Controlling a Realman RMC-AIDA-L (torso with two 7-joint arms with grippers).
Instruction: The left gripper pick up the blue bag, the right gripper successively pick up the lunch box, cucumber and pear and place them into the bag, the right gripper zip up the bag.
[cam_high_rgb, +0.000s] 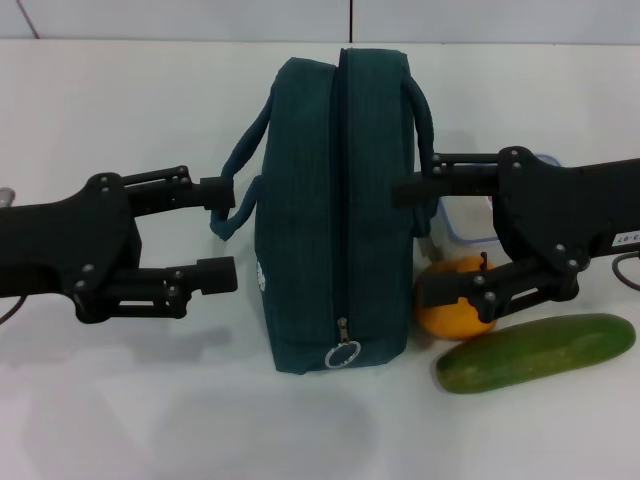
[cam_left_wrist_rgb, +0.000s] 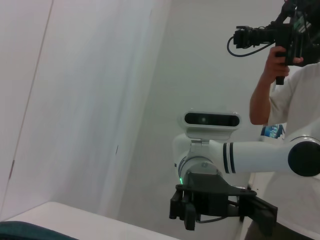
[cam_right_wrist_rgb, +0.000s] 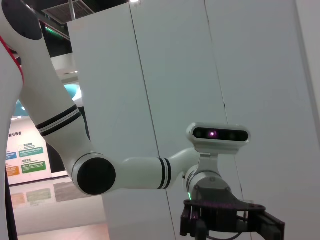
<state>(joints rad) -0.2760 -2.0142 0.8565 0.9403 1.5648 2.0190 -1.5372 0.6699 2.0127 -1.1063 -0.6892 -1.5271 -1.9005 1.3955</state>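
Note:
The blue bag (cam_high_rgb: 300, 220) stands on the white table with its zipper closed and the ring pull (cam_high_rgb: 343, 355) at the near end. My left gripper (cam_high_rgb: 222, 232) is open at the bag's left side, its far finger right by the left loop handle (cam_high_rgb: 238, 170), with nothing held. Against the bag's right side, my right gripper (cam_high_rgb: 420, 240) is also open. The lunch box (cam_high_rgb: 468, 222) lies behind its fingers, partly hidden. The pear (cam_high_rgb: 452, 312) sits under its near finger. The cucumber (cam_high_rgb: 538, 352) lies in front, to the right.
The table's far edge meets a white wall. In the left wrist view, a person (cam_left_wrist_rgb: 295, 95) holding a camera stands behind the opposite arm's gripper (cam_left_wrist_rgb: 220, 205). The right wrist view shows the other arm's gripper (cam_right_wrist_rgb: 230, 220) before white wall panels.

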